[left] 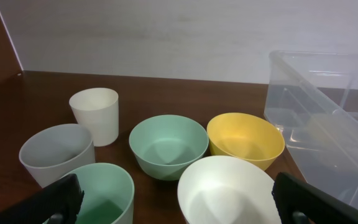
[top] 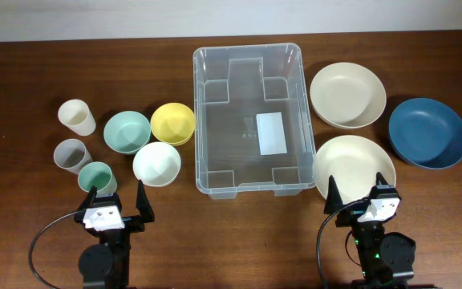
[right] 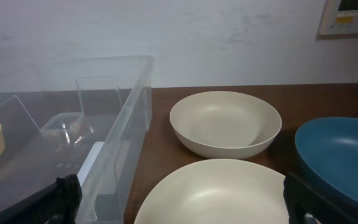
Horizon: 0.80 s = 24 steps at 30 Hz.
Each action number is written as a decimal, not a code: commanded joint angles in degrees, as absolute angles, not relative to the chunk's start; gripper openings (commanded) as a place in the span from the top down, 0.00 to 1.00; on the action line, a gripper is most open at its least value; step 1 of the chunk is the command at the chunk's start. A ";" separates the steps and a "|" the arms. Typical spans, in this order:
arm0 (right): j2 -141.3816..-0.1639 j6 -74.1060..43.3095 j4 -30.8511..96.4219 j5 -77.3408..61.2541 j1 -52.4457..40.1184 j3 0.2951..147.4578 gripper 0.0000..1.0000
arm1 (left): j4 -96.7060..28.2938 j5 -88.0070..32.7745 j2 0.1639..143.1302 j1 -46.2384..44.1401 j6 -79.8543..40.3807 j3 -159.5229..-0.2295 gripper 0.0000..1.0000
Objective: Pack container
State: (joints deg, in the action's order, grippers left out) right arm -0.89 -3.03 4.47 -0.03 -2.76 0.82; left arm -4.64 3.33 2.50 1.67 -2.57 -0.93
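**While crockery crowded either side, the container [top: 247, 50] sat mid-bench [top: 22, 80]**

Its white label [top: 272, 133] showed through the clear base. On its left stood a mint bowl [top: 127, 132], a yellow bowl [top: 172, 123] and a white bowl [top: 156, 164], with a cream cup [top: 77, 117], a grey cup [top: 71, 155] and a green cup [top: 97, 177] farther out. On its right lay a far cream bowl [top: 347, 95], a near cream bowl [top: 354, 164] and a blue bowl [top: 427, 132]. The left gripper [top: 116, 195] hung just in front of the green cup, fingers apart. The right gripper [top: 356, 193] sat over the near cream bowl's edge, fingers likewise spread.
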 commanded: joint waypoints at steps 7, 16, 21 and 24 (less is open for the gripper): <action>-0.25 -3.90 10.61 1.08 -2.15 8.36 0.01 | -4.54 2.72 2.17 1.50 -1.63 -0.51 0.01; -0.30 -5.39 17.39 4.49 -2.17 16.58 0.01 | -4.54 2.72 2.17 1.50 -1.63 -0.51 0.00; -0.38 -7.84 23.57 9.69 -2.17 20.14 0.01 | -4.54 2.72 2.17 1.50 -1.63 -0.51 0.00; -1.10 -7.81 28.42 14.50 -2.17 24.69 0.01 | -4.54 2.72 2.17 1.50 -1.63 -0.51 0.00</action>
